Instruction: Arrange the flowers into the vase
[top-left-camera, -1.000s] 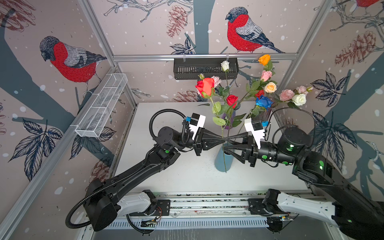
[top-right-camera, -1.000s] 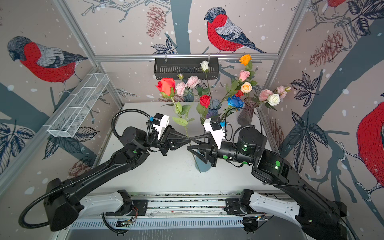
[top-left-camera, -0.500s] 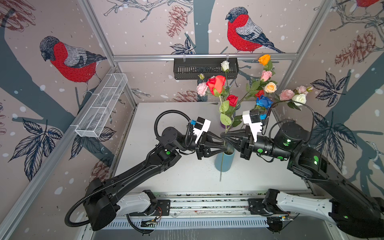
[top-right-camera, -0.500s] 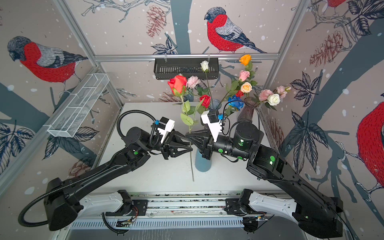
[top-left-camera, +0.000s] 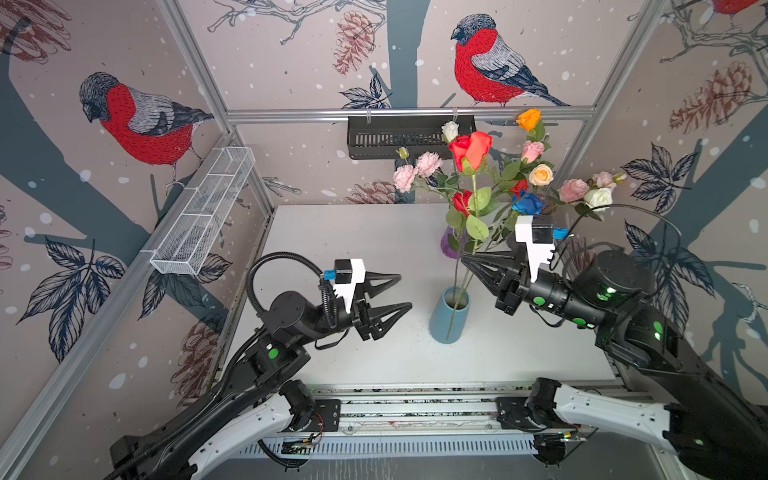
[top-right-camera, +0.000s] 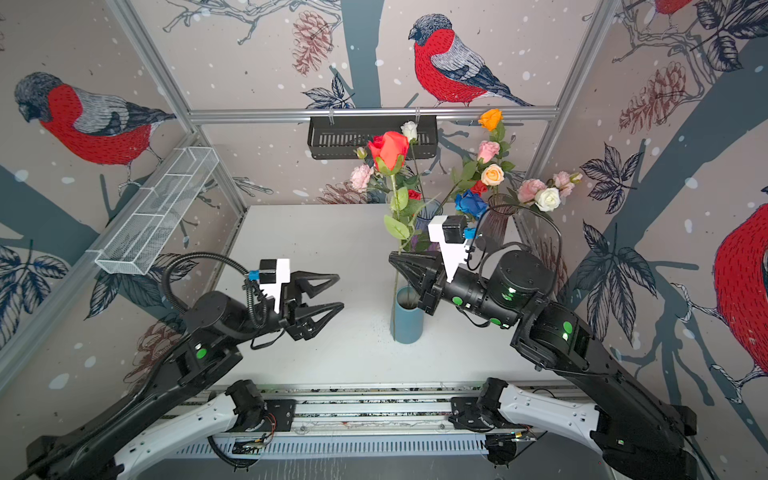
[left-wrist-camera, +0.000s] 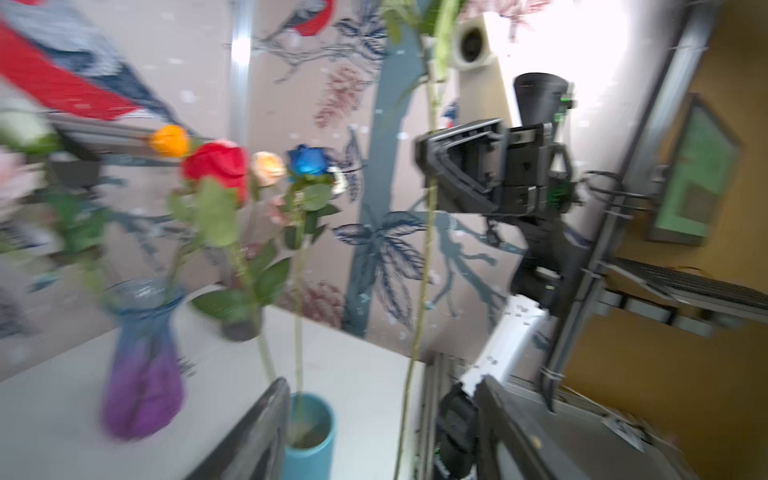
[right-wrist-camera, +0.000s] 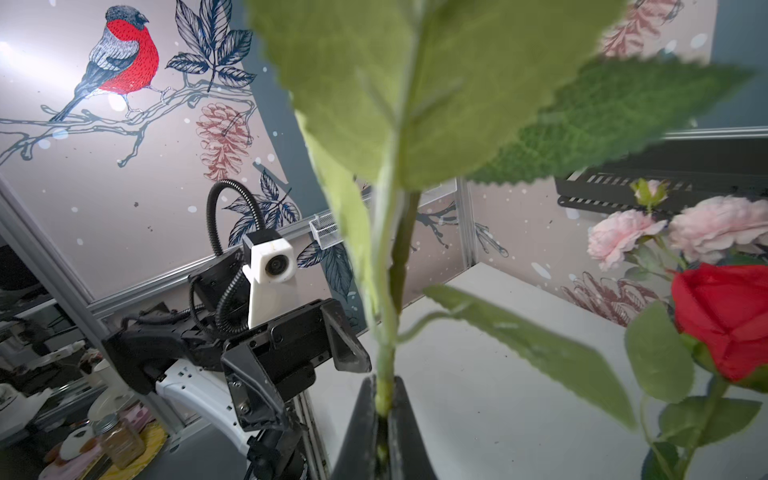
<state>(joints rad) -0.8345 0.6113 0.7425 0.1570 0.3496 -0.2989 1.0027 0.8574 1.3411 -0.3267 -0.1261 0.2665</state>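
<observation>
A red rose (top-left-camera: 471, 149) (top-right-camera: 388, 149) stands nearly upright, its green stem (right-wrist-camera: 390, 332) pinched in my shut right gripper (top-left-camera: 463, 257) (top-right-camera: 390, 255) (right-wrist-camera: 384, 399). The stem's lower end (left-wrist-camera: 415, 332) hangs outside the light-blue vase (top-left-camera: 449, 324) (top-right-camera: 409, 324) (left-wrist-camera: 309, 444), close beside it. A blue rose (top-left-camera: 528, 203) (left-wrist-camera: 309, 162) appears to stand in that vase. My left gripper (top-left-camera: 406, 290) (top-right-camera: 341, 290) (left-wrist-camera: 382, 382) is open and empty, left of the vase and apart from the stem.
A purple glass vase (left-wrist-camera: 143, 374) and a smoky glass vase (top-right-camera: 498, 220) hold pink, white, orange and peach flowers at the back right. A black basket (top-left-camera: 399, 137) hangs on the back rail. A white mesh tray (top-left-camera: 203, 216) lines the left wall.
The left gripper let go of the rose stem, opened wide and drew back left. The right gripper shut on the stem and now carries the rose, which has shifted right and stands straighter.
</observation>
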